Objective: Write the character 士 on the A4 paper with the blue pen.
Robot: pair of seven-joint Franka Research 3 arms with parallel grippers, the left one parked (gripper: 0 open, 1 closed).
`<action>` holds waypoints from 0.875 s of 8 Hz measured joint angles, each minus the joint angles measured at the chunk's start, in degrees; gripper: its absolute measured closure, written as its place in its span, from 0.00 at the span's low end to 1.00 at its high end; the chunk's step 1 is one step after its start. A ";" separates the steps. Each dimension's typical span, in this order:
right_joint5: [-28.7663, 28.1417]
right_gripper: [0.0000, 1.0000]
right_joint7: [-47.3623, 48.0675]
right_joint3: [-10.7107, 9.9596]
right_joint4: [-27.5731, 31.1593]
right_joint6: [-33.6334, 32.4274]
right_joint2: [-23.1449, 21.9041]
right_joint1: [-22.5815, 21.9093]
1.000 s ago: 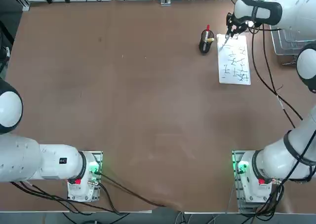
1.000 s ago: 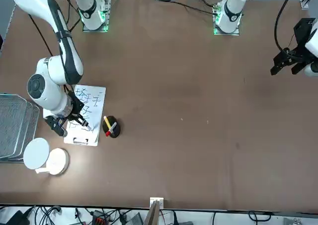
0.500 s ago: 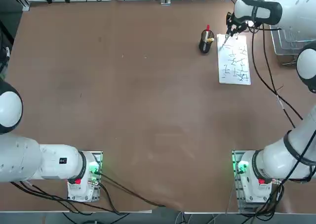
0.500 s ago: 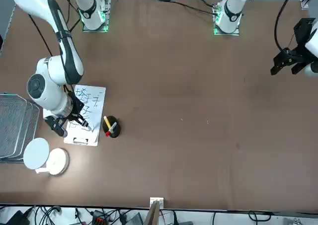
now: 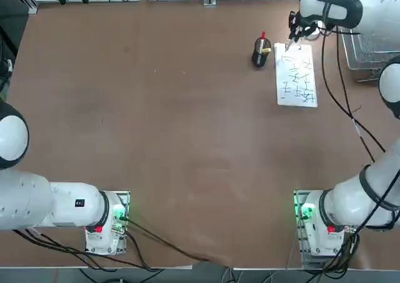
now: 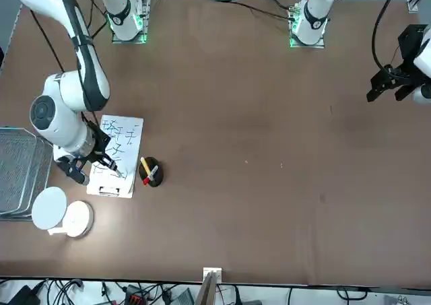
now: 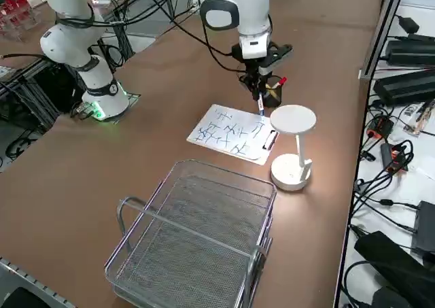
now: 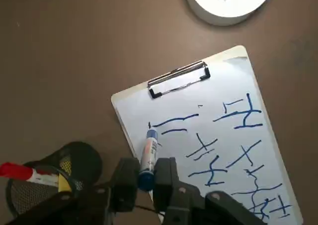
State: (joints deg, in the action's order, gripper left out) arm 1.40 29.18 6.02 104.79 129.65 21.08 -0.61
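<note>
One black mesh pen cup point(image 5: 261, 53) with a red-topped pen point(image 8: 22, 172), upper centre-right in the top view. Just right, one A4 paper point(image 5: 296, 74), white, clipped, blue-scribbled. At its upper edge, right gripper point(image 8: 145, 178) clamped on one thin blue pen point(image 8: 148, 156). Beyond, round white lamp point(image 7: 292, 145), wire basket point(image 7: 197, 240).

One camera looks straight down from overhead, one faces the robot from across the table point(image 6: 269, 150), a raised one looks diagonally from the right, and the wrist camera sits close — all four share the paper point(image 5: 296, 74) and the pen cup point(image 5: 261, 52).
</note>
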 joint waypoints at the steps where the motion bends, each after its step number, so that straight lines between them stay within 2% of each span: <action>1: 0.04 0.81 -5.89 -0.07 0.00 -0.77 -0.73 0.42; 7: 1.33 0.81 -48.33 -0.88 0.24 -1.58 -0.97 1.92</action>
State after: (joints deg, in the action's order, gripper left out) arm 2.73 -19.14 5.14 105.03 128.08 20.11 1.31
